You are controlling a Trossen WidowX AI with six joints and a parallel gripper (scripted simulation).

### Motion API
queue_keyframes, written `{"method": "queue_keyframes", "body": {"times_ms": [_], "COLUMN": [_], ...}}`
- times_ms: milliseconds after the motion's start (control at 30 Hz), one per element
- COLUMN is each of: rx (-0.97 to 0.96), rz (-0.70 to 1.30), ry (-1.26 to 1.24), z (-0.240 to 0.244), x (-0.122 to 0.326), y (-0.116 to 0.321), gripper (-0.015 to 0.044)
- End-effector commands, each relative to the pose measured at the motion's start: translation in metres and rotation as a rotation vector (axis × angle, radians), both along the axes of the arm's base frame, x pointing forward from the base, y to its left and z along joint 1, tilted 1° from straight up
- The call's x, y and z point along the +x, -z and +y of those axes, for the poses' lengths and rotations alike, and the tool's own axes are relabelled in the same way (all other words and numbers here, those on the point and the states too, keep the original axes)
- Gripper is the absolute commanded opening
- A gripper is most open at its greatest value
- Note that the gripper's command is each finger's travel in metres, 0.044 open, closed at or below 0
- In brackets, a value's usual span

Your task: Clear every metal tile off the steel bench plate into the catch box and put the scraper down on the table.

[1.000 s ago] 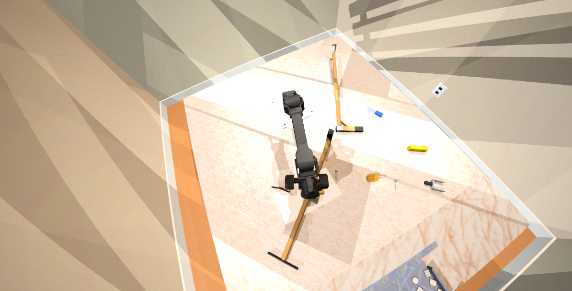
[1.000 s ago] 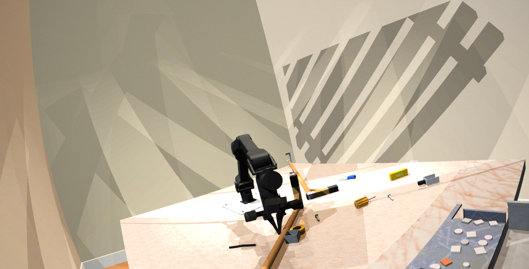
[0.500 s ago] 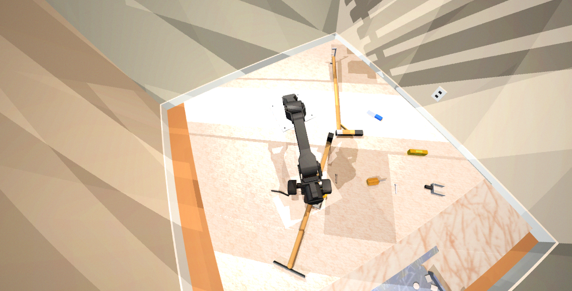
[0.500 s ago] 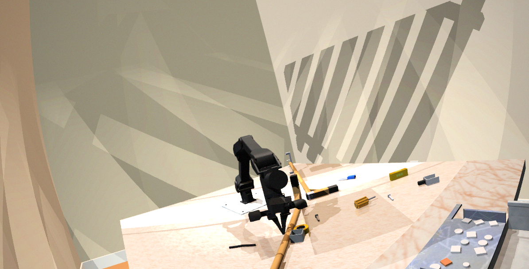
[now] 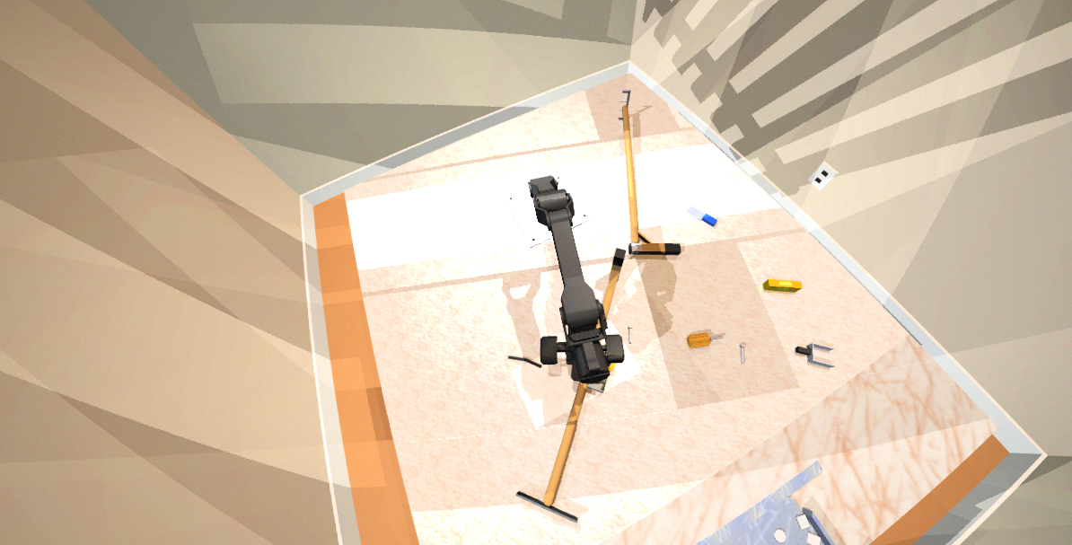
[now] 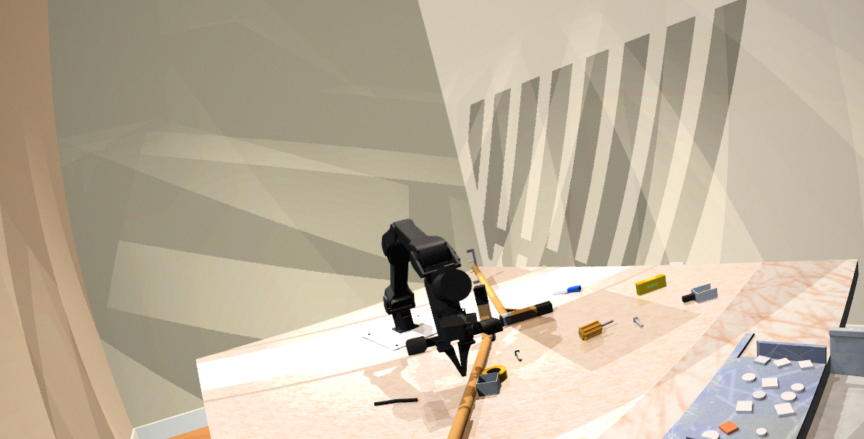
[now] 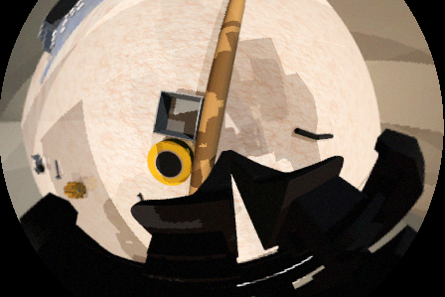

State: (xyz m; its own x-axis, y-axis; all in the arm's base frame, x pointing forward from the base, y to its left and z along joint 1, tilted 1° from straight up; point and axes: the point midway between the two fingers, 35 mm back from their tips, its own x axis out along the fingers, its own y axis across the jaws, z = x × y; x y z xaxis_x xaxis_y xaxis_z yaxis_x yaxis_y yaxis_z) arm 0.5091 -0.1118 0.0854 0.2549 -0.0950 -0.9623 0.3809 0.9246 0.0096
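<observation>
From above, the black arm (image 5: 567,256) (image 6: 397,273) covers the middle of the scraper (image 5: 564,443) (image 6: 470,406) (image 7: 219,77) and most of a yellow ring (image 5: 612,367) (image 6: 504,371) (image 7: 154,162). The exterior view's bottom edge cuts off the scraper's blade end; in the wrist view the claw (image 6: 463,372) (image 7: 226,154) hides its near end. The bottom edge crops the bench plate (image 5: 739,522) (image 6: 719,375) (image 7: 67,35) in the top and exterior views. The wrist view shows its tiles (image 5: 779,535) (image 6: 769,382) (image 7: 74,9) too small to count.
</observation>
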Motion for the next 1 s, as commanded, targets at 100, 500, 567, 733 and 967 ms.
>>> {"method": "queue_keyframes", "body": {"times_ms": [100,500,567,733,967], "rx": [-0.008,-0.015,-0.015,-0.014,-0.003], "rz": [-0.037,-0.07,-0.072,-0.048,0.001], "ry": [-0.001,-0.002,-0.002,-0.036,-0.113], "z": [0.0,0.002,0.002,-0.006,-0.023], "x": [0.0,-0.008,-0.009,-0.018,-0.04], "y": [-0.033,-0.079,-0.081,-0.084,-0.092], "gripper": [0.0,0.0,0.0,0.0,0.0]}}
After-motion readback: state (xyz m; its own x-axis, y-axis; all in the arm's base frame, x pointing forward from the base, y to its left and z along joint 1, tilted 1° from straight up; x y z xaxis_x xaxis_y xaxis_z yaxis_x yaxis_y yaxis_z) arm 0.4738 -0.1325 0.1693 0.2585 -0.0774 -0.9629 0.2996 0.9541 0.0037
